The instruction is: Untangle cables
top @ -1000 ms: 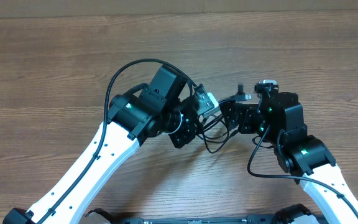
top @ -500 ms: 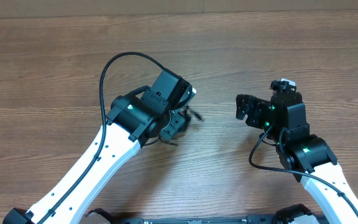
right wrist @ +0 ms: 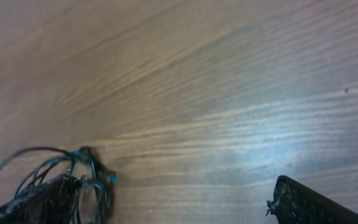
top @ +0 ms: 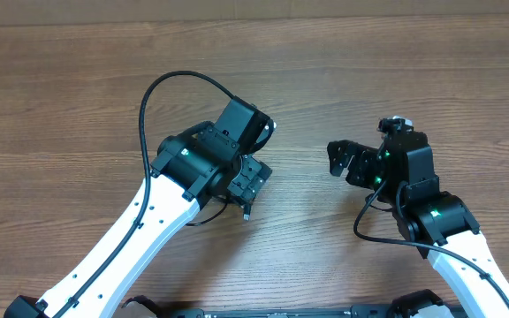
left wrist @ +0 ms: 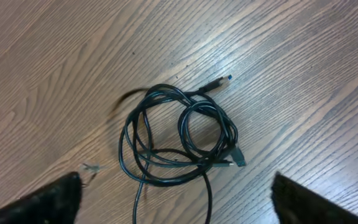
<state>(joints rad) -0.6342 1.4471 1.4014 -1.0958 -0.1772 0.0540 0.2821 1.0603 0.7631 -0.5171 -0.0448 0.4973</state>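
Left gripper (top: pixel 250 181) hangs over the worktop (top: pixel 431 71), jaws wide, nothing in them. Cables (left wrist: pixel 179 134) lie flat on the wood right under it, so overhead mostly hides them. Left wrist view shows one bundle of overlapping loops, untouched. Blue-tipped plug (left wrist: pixel 226 78) pokes out free of the loops, and a second connector (left wrist: pixel 236 159) sits against them. Two tails run out of that view. Right gripper (top: pixel 341 159) is off to the right, apart from the bundle, also wide and empty. Its camera catches the loops at lower left. Judgement: nothing separated yet. Loops cross in several places, so the whole untangle is left. Free plug end looks like the easiest pinch.
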